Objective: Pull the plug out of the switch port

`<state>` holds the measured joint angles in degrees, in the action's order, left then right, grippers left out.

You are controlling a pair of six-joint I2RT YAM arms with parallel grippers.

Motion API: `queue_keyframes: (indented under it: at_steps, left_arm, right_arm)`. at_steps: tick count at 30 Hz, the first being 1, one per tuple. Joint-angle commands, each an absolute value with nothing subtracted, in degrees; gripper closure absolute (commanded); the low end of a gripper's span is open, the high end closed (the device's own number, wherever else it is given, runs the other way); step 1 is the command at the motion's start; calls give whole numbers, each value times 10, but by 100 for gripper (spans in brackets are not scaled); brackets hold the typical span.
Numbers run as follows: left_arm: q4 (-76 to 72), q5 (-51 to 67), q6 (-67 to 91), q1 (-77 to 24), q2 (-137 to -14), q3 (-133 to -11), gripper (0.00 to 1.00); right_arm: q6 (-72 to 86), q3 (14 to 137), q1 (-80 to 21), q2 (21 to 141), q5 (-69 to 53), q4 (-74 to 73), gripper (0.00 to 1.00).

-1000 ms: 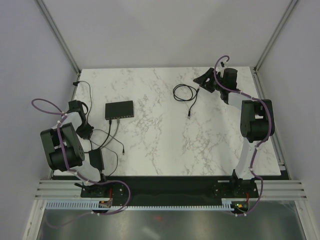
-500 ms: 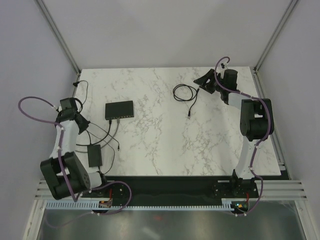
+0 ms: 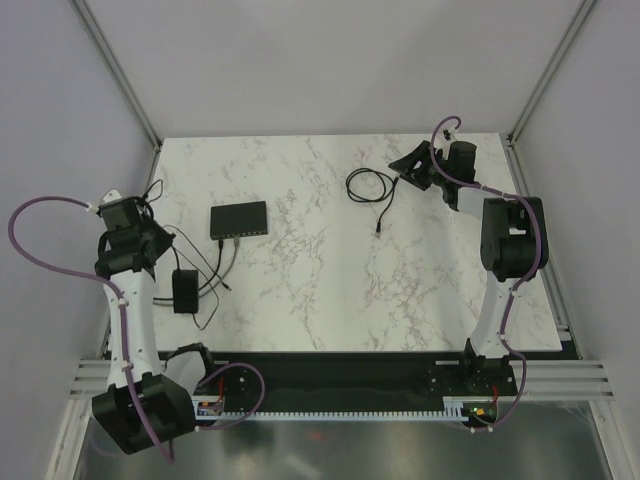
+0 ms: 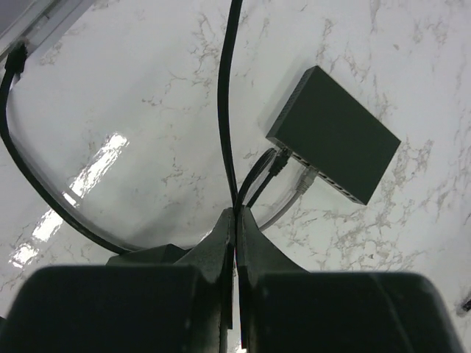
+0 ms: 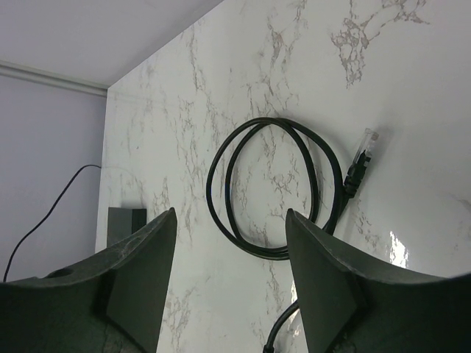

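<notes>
The switch is a flat black box lying left of the table's middle. A black plug and a pale grey plug sit in its ports on the near edge. Their cables run to the table's left edge. My left gripper is shut, with thin black cable pinched at its tips, a short way left of the switch. My right gripper hovers open at the far right over a coiled black cable, holding nothing.
A small black power-adapter brick lies near the left arm, with loose leads around it. A thicker black cable curves along the table's left edge. The coil's free plug rests on the marble beside the coil.
My left arm has swung out and up along the table's left side, and its jaws went from partly open to shut. The adapter brick slid farther from the table's near edge. The right gripper barely moved.
</notes>
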<state>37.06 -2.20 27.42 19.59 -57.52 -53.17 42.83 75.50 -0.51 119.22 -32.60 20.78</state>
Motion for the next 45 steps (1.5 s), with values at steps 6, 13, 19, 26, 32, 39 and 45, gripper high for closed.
queue_keyframes:
  at_steps: [6,13,19,26,32,39,45]
  left_arm:
    - [359,38,292,198,-535,-649,98]
    - [355,100,294,198,-538,-746,98]
    - [323,189,332,179,-575,-811,98]
    - [311,167,321,16,-667,-957,98]
    - [272,193,308,-111,-785,-1076,98]
    - [242,202,317,-221,-932,-1178,98]
    - [164,204,333,-286,-1003,-1144,98]
  right_arm:
    - [423,758,-4,1194,-335,235,31]
    - [425,759,-4,1196,-338,234,31]
    - [424,760,-4,1196,-338,234,31]
    - [417,765,-4,1199,-335,225,31]
    - [409,755,14,1188,-320,220,31]
    - [445,725,59,1181,-283,221,32]
    - [461,693,97,1164,-282,252,33]
